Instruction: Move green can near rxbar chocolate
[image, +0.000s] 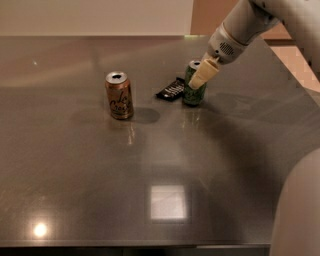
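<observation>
At the far side of the table, your gripper rests against the green can, which stands just beside the rxbar chocolate, seemingly its goal; you cannot tell the jaws' state.

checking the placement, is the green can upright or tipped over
Upright: the green can stands on its base, silver top facing up, beside the rxbar chocolate. The gripper is at its upper side.
</observation>
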